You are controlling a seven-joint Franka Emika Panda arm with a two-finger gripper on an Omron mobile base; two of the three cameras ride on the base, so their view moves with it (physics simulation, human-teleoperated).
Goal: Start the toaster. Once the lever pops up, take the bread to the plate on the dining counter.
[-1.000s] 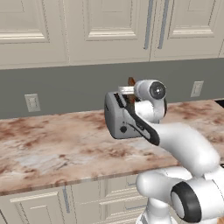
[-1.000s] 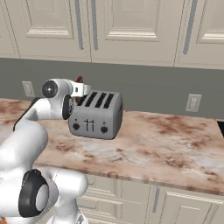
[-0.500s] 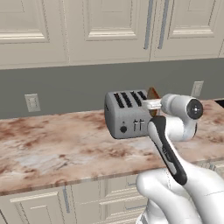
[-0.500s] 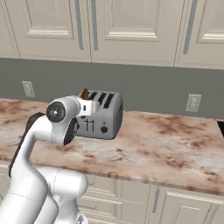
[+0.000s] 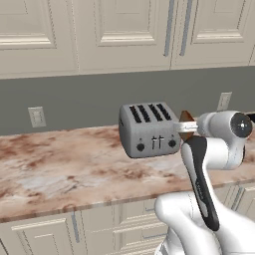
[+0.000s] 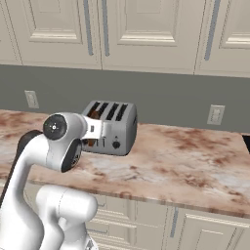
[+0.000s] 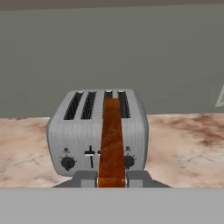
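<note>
**Inspector:** Report the fingers and what they carry.

**Operator:** From my console, the gripper is clenched on the bread. In the hand view the slice stands edge-on between the two fingertips, one pad against each face, and runs straight out ahead of them. I see its orange-brown edge and nothing of its faces there.

**Inspector:** Where is the toaster, relative to those fingers?

**Operator:** The toaster sits ahead of the fingers, its knobbed front turned toward them. The slice crosses its front in that view, covering part of one lever and the slot behind. The other lever shows just to one side of the slice, with a knob beyond it. In the left base view the bread is clear of the slots, held beside the toaster near its front corner. I cannot tell whether slice and casing touch.

**Inspector:** Surface under the toaster?

**Operator:** It stands on the worktop, below and ahead of the fingers. The wall lies beyond it.

**Inspector:** Right base view?

**Operator:** The hand overlaps the toaster front. The gripper itself I can pick out there.
</note>
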